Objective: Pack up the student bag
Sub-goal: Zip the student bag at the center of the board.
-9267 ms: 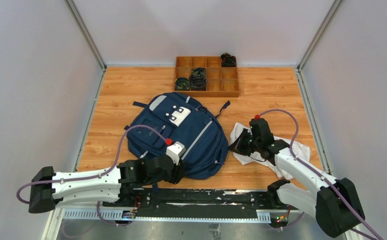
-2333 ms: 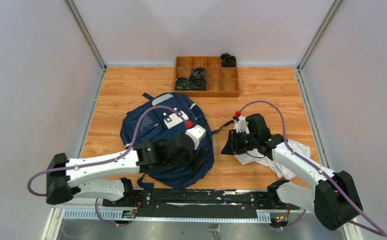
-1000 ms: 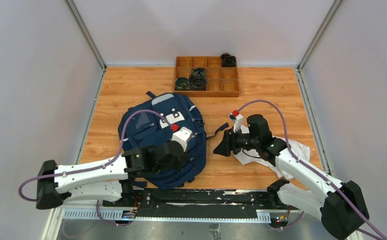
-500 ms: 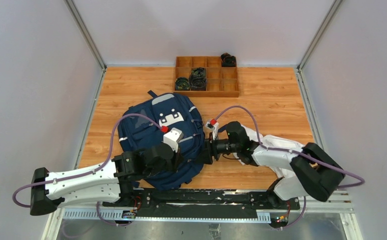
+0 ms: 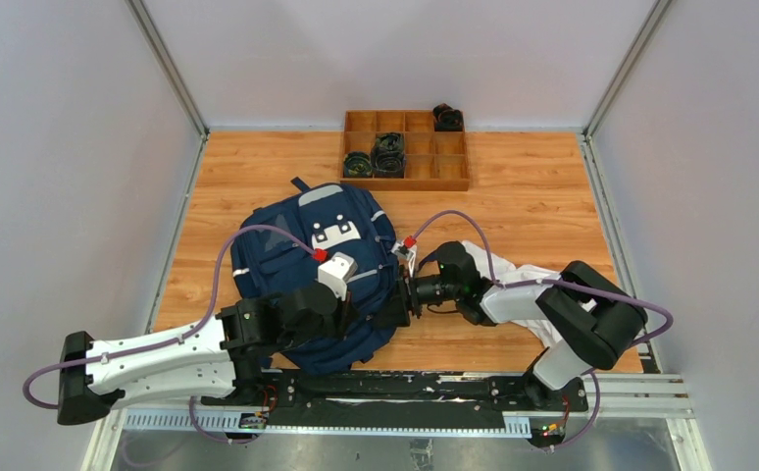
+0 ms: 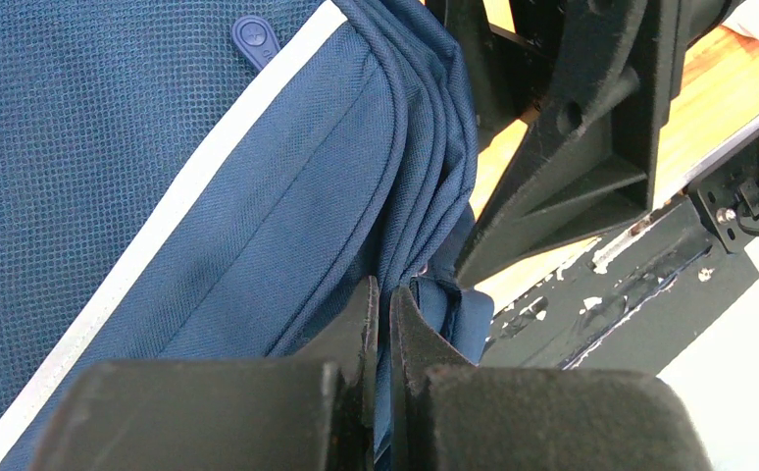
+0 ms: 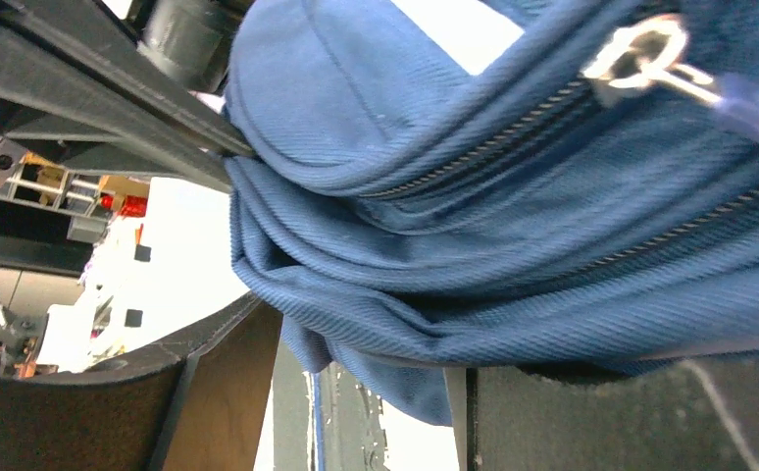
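The student bag (image 5: pixel 292 245), navy with light stripes and a pale front patch, lies on the wooden table left of centre. My left gripper (image 5: pixel 374 314) is at its near right edge; in the left wrist view the left gripper (image 6: pixel 385 296) is shut on a thin fold of the student bag (image 6: pixel 160 147). My right gripper (image 5: pixel 401 294) presses against the same edge from the right. In the right wrist view the right gripper (image 7: pixel 366 392) is open, and a hanging fold of the student bag (image 7: pixel 503 196) with a metal zipper pull (image 7: pixel 638 54) droops between its fingers.
A white cloth garment (image 5: pixel 537 285) lies under the right arm. A wooden compartment tray (image 5: pixel 449 165) with several dark round parts stands at the back. The black mounting rail (image 5: pixel 405 388) runs along the near edge.
My right arm has swung left from over the white garment to the bag's right edge, its jaws widening. My left gripper has closed on the bag, which shifted slightly left.
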Motion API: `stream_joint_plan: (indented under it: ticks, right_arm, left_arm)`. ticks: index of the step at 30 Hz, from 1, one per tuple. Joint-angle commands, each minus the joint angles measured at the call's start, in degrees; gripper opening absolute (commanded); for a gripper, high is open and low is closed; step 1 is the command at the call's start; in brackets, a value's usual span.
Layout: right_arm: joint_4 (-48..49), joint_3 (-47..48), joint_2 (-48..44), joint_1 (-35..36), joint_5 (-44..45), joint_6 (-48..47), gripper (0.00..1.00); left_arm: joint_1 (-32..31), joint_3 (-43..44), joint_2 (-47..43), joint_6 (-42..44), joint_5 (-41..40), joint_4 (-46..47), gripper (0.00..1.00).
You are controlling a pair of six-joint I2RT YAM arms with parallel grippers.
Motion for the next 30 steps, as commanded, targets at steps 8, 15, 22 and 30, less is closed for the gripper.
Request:
stream_joint_plan:
  ticks: [8, 15, 22, 30]
  right_arm:
    - [3.8, 0.6, -0.5, 2.0, -5.0, 1.5, 0.49]
    - [-0.7, 1.4, 0.7, 2.2, -4.9, 0.5, 0.29]
    - [-3.9, 2.9, 0.5, 2.6, -8.1, 0.1, 0.06]
    - [-6.3, 5.1, 0.9, 4.5, -11.3, -1.6, 0.26]
  left_arm:
    - [0.5, 0.7, -0.9, -1.3, -1.5, 4.0, 0.0]
    - [0.5, 0.9, -0.8, -1.4, -1.5, 3.5, 0.0]
    - [0.5, 0.9, -0.6, -1.4, -1.7, 3.6, 0.0]
    - [0.5, 1.8, 1.2, -0.8, -1.1, 3.6, 0.0]
